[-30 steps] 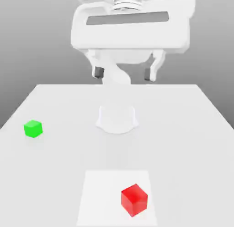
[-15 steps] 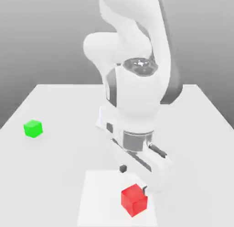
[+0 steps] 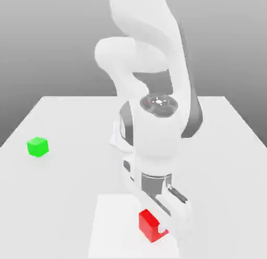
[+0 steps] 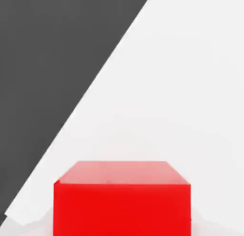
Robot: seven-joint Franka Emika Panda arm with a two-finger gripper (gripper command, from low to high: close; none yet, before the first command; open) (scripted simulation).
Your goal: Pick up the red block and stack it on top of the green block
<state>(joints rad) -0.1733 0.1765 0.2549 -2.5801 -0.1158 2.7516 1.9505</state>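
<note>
Pale and smooth, the surface (image 3: 68, 190) runs well past the white square (image 3: 112, 226). Just above that square, toward the exterior view's right, is the red block (image 3: 149, 226); my hand (image 3: 162, 229) is closed on it. The green block (image 3: 38, 146) lies well apart from the square, toward the exterior view's left, with open room between for carrying.

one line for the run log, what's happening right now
gripper: shut on red block | red block: over white patch | green block: apart, toward exterior view's left | stack: not yet made

Bright even light, faint shadows, washed-out whites
</note>
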